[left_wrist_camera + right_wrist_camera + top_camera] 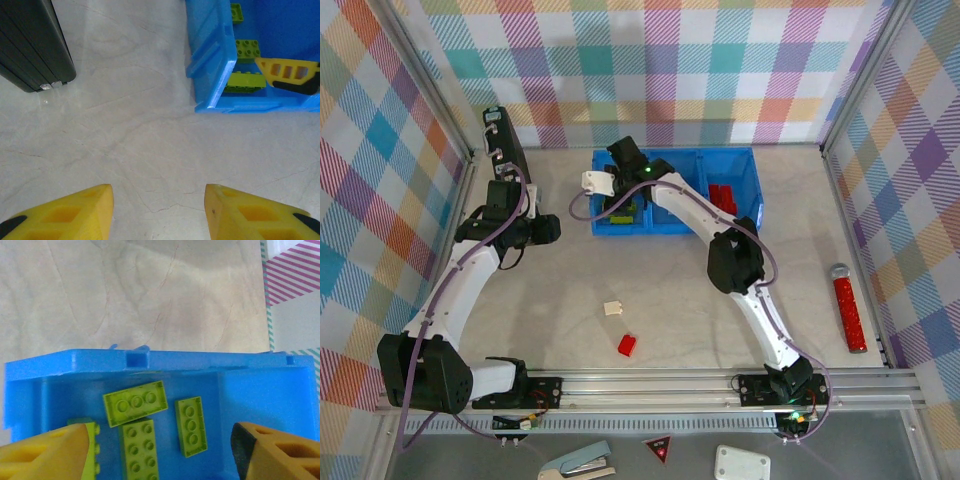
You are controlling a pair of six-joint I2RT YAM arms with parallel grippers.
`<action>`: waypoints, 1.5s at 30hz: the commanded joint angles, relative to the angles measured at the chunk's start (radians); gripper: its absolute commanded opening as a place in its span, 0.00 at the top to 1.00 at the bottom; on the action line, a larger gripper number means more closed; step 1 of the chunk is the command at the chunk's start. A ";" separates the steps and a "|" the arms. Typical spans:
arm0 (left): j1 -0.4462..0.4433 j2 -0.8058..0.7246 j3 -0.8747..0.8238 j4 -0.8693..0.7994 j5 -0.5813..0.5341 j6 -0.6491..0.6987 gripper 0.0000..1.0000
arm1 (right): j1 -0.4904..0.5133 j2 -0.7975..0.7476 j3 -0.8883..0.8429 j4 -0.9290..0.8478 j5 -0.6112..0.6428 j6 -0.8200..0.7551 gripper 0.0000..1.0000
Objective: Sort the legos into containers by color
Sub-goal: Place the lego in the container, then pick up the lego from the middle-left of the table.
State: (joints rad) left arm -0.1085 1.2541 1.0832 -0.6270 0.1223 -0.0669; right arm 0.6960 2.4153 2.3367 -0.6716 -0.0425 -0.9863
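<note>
Right gripper [160, 455], fingers [50, 450] spread, down over green legos [135, 403] in tray [150, 360]

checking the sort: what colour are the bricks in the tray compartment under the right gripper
Lime green bricks, clearest in the right wrist view.

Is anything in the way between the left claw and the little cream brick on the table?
No, nothing I can see. Just bare table lies between the left gripper and the cream brick. The red brick sits just past it, nearer the arm bases, and the blue tray is off to the side.
</note>
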 commanded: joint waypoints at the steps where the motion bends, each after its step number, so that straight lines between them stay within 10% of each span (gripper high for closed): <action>1: 0.010 -0.018 -0.011 -0.005 0.007 -0.011 0.49 | 0.016 -0.089 -0.051 -0.054 -0.051 0.070 0.25; 23: -0.027 0.066 0.017 -0.084 0.057 -0.048 0.48 | 0.106 -0.651 -0.890 0.174 -0.025 0.755 0.30; 45: -0.518 0.170 -0.005 -0.173 -0.227 -0.421 0.37 | 0.155 -1.196 -1.437 0.213 0.220 1.142 0.30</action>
State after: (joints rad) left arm -0.5873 1.4010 1.0962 -0.7856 -0.0357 -0.3904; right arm 0.8513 1.2694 0.9348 -0.4320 0.1478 0.1040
